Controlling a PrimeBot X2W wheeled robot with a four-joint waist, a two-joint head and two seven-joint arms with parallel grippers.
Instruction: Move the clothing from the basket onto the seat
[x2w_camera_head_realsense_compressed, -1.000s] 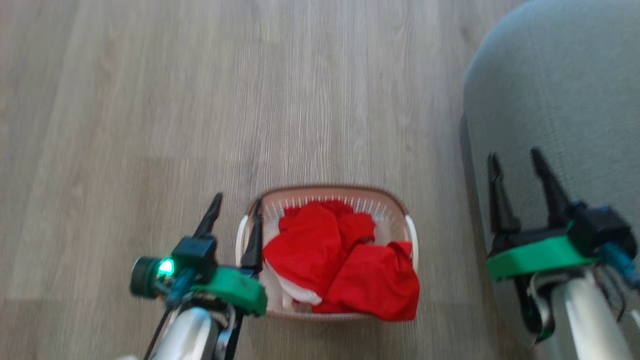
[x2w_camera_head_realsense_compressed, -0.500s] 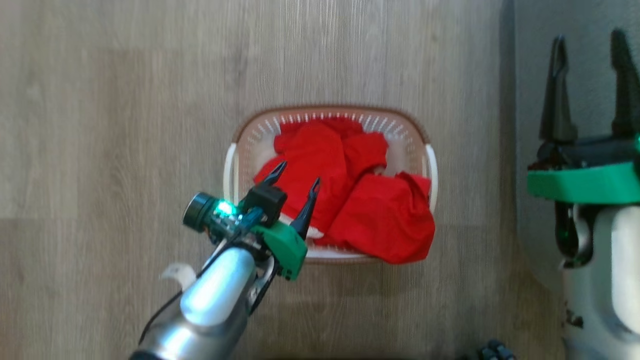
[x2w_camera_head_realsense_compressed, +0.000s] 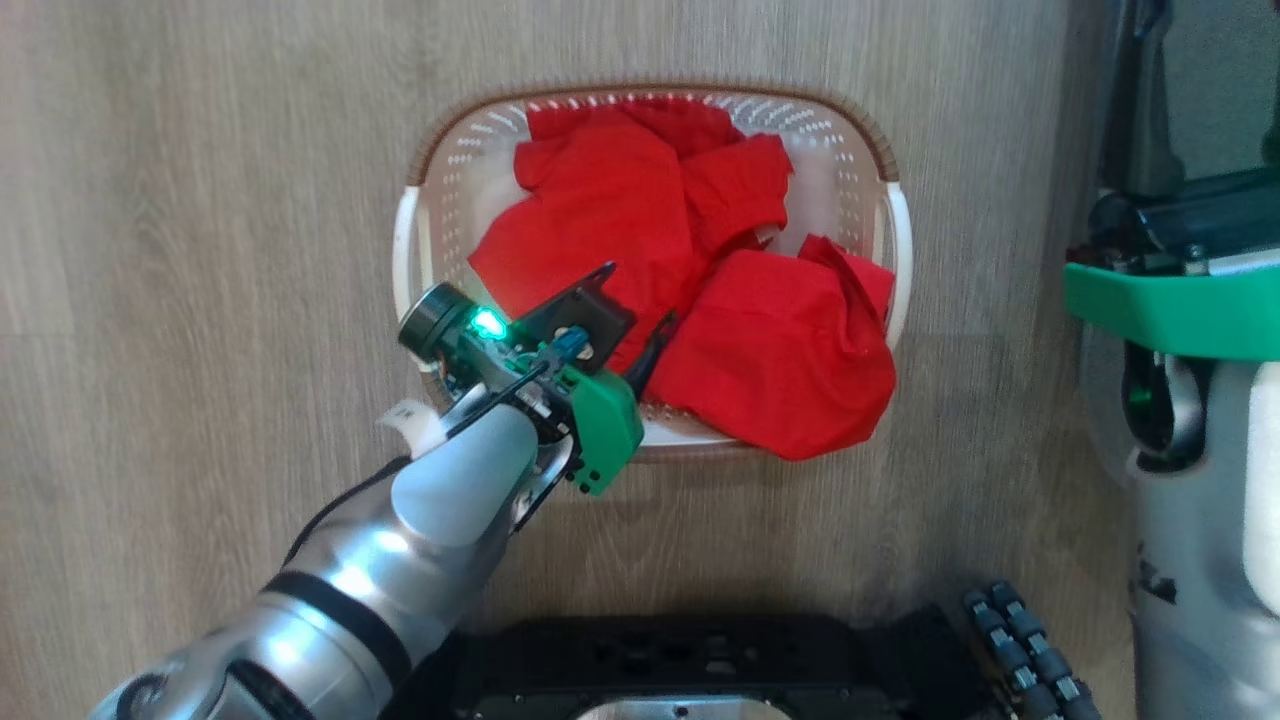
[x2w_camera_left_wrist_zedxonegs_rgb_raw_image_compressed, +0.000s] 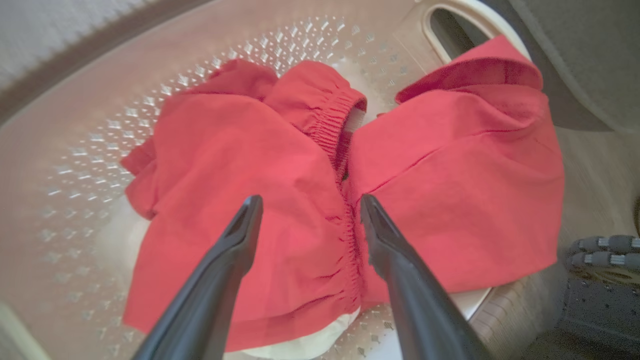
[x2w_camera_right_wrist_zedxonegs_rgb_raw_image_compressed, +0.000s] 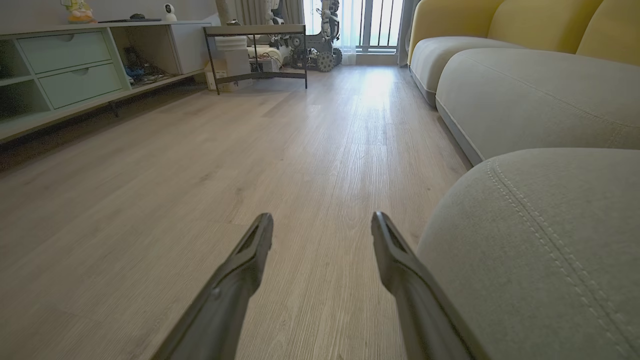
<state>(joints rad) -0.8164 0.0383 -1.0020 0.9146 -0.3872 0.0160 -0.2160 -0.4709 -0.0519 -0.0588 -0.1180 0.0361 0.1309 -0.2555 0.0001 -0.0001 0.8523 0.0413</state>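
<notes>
Grey sofa sits just right of the right jaws, with wood floor ahead of them. Those jaws are spread wide and empty, still moving. Laundry basket is on the floor, directly under the left jaws. All the red clothing is in it and none is on the sofa; one fold drapes over the near-right rim. Change: a second ago the left jaws were beside the basket's left rim. Now they're over the pile, pointing down into it, spread wide, gripping nothing. The head camera also tipped down, so the basket's shift up the head view is camera motion, not the basket moving. Reads as reach done, pinch not yet made, so the task is at its start. The left wrist view adds what the wrist blocks in the head view: the tips straddle a gathered elastic band where two red pieces meet, with white fabric peeking out below. Contact with the cloth: can't tell. The right wrist view gives the sofa top and its stitched seam up close; the head view barely catches it.
</notes>
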